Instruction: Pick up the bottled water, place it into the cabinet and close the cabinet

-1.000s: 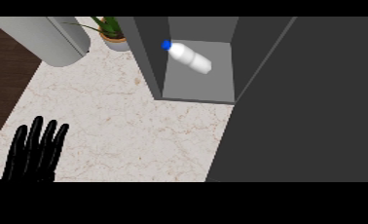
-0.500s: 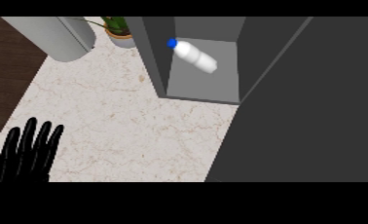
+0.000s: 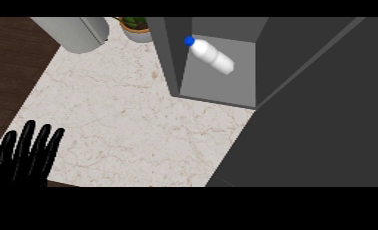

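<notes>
One bottle (image 3: 212, 56) lies tilted inside the one cabinet (image 3: 173, 59). My left hand (image 3: 29, 156) rests low at the left, fingers straight and spread, holding nothing. One plant (image 3: 137, 27) stands behind.

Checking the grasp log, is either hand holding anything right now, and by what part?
Nothing is held. The left hand rests open at the lower left; the right hand is out of view. The water bottle lies inside the cabinet.

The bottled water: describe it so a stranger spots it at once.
Find the tall grey cabinet on the marble counter. Inside its open compartment lies the bottled water, tilted. It is the only white thing there, with a blue cap at its upper left end.
</notes>
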